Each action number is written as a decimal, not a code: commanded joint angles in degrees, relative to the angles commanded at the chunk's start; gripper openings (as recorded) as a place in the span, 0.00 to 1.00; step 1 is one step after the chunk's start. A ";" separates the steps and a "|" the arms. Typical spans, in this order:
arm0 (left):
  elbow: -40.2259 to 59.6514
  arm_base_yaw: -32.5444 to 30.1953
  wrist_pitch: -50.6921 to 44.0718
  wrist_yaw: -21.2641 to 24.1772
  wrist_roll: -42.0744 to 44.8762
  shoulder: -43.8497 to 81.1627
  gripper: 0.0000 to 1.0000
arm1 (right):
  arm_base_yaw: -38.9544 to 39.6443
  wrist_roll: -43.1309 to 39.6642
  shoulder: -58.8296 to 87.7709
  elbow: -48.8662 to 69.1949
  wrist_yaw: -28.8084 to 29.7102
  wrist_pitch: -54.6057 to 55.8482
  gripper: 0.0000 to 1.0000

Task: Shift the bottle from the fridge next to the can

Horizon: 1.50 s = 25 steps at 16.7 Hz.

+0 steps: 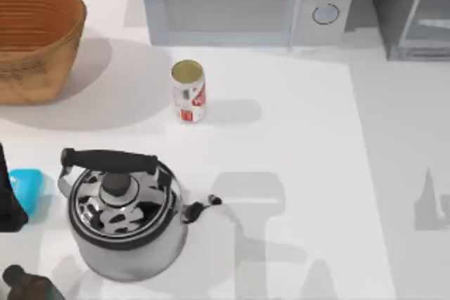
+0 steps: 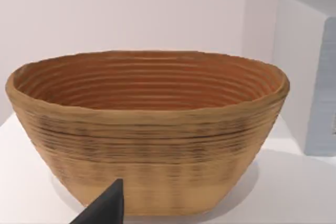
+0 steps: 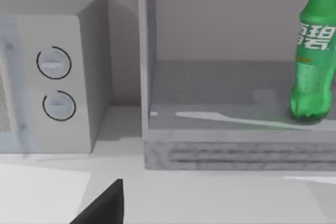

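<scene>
Fingers of both grippers could not be judged for opening: one dark wedge-shaped fingertip showed at the lower edge of the left wrist view, and a like one in the right wrist view, neither holding anything visible.

The tall green translucent plastic bottle stood upright inside the large dark grey boxy fridge, on its grey floor, towards the side away from the microwave. Its pale label band carried white characters that could not be read with certainty. The fridge's pale-framed door edge rose just beside the light grey boxy microwave, which bore two round knobs, one above the other.

From above, the small white cylindrical can with red markings and a dull gold top stood upright on the smooth white tabletop, in front of the microwave and well apart from the fridge at the far right corner. Its lettering was too small to read.

A ribbed oval woven basket of tan fibre occupied the far left; the left wrist view showed its coiled, reddish-brown interior. A polished round steel kettle with a black handle and knob sat near left. A blue object lay just beside it at the left edge, and a dark brown bottle top showed at the near left corner. A plain pale wall backed the scene.
</scene>
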 joint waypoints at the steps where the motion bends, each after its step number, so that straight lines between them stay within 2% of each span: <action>1: 0.00 0.00 0.00 0.00 0.00 0.00 1.00 | 0.00 0.00 0.00 0.00 0.00 0.00 1.00; 5: 0.00 0.00 0.00 0.00 0.00 0.00 1.00 | 0.08 0.05 3.52 3.14 2.47 2.15 1.00; 10: 0.00 0.00 0.00 0.00 0.00 0.00 1.00 | 0.89 0.23 21.51 16.18 12.88 10.81 1.00; 25: 0.00 0.00 0.00 0.00 0.00 0.00 1.00 | 5.29 -0.07 117.02 70.16 57.71 45.55 1.00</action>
